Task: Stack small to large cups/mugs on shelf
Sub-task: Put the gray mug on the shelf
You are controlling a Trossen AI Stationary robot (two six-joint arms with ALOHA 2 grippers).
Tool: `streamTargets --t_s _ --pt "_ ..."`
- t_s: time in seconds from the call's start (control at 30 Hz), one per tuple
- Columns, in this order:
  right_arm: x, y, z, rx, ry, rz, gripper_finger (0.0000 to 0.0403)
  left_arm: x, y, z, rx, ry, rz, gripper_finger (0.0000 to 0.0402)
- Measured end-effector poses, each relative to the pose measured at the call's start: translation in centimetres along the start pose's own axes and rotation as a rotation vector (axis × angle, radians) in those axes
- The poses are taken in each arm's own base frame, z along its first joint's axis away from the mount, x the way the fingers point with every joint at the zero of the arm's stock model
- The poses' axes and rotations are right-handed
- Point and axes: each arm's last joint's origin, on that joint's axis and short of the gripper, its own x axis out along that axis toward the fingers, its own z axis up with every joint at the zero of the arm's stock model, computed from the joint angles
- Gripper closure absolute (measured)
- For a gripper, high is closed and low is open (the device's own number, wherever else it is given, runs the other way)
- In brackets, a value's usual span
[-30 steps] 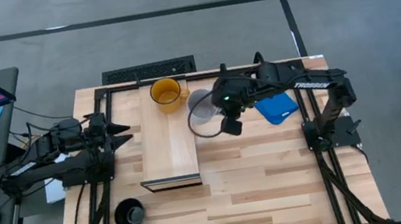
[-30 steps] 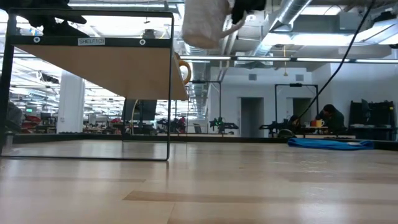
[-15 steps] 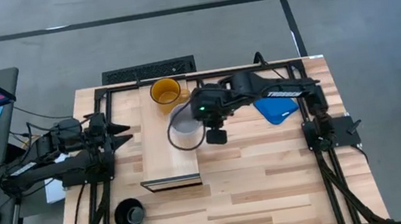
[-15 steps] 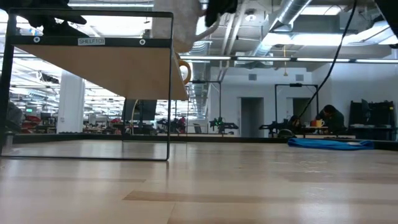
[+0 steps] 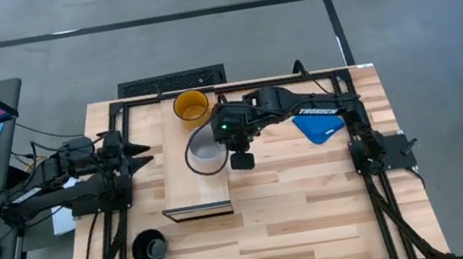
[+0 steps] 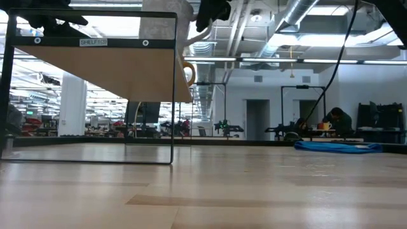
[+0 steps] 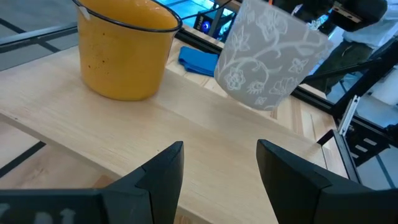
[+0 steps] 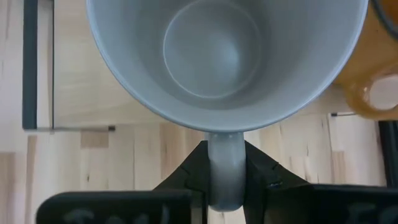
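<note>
Placement step: your right tool (image 8: pixel 225 180) pinches the handle of the white floral-patterned mug (image 5: pixel 206 151), held above the pale wood shelf (image 5: pixel 187 186) beside the glossy yellow-orange mug (image 5: pixel 191 106). Next, lower it upright, then release.

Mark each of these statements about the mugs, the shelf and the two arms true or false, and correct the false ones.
1. The right end effector grips the white mug by its handle. True.
2. The white mug rests on the shelf. False: the left wrist view shows it tilted in the air above the board.
3. The yellow mug stands on the shelf. True.
4. The black mug is on the shelf too. False: it sits on the tabletop, off the shelf's near end.
5. The left end effector holds the yellow mug. False: it is open and empty, left of the shelf.
</note>
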Motion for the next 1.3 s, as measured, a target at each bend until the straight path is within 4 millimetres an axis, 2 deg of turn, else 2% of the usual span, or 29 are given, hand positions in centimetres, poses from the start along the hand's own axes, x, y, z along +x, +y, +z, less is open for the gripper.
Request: streamTargets --t_s 0.47,1.0,1.1,1.2,1.3 --pt "0.0 -1.6 0.6 0.034 -0.068 -0.018 0.0336 0.0 0.0 -0.1 -0.009 0.006 0.002 0.0208" --pt "0.0 -1.6 0.9 0.025 -0.100 -0.019 0.0336 0.0 0.0 -0.1 -0.009 0.006 0.003 0.0208" --pt "1.3 -1.7 1.5 0.025 -0.121 -0.019 0.0336 0.0 0.0 -0.1 -0.009 0.006 0.003 0.0208" --pt "2.3 -1.7 0.7 0.012 -0.021 -0.014 0.0336 0.0 0.0 -0.1 -0.011 0.006 0.002 0.0208" --pt "3.0 -1.5 1.3 -0.003 -0.056 -0.023 0.0336 0.0 0.0 -0.1 -0.017 0.007 0.001 0.0208"
